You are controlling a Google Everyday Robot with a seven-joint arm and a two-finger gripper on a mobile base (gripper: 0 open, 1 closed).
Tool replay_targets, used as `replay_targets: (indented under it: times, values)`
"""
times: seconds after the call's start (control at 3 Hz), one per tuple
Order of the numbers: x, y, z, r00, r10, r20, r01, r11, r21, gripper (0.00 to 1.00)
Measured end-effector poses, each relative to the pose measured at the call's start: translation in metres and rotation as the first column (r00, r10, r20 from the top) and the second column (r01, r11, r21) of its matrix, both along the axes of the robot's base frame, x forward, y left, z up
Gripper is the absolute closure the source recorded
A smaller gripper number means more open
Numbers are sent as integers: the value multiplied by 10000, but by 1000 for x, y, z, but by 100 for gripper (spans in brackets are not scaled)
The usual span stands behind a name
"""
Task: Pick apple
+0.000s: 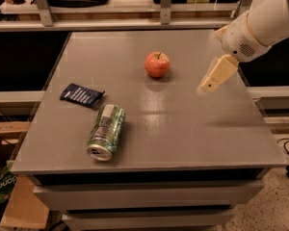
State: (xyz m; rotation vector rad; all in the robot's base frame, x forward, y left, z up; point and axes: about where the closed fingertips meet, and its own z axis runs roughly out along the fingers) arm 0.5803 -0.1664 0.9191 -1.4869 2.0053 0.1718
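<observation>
The red apple (157, 64) sits on the gray table (192, 129), a bit above the middle of the frame, with its stem pointing up. The gripper (213, 80) hangs over the table to the right of the apple and a little lower in the frame, near it but not touching, on the white arm (260, 28) that reaches in from the upper right; whether it is spread apart or pinched together does not show. A green can (106, 132) lies on its side at the lower left, with a dark blue packet (82, 95) lying flat just above it
</observation>
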Motion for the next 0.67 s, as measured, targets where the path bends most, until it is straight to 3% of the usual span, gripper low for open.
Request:
replay_targets:
  times: [0.67]
  values:
    - [17,54,-10,9890,1388,514,-1440,9825,1180,0]
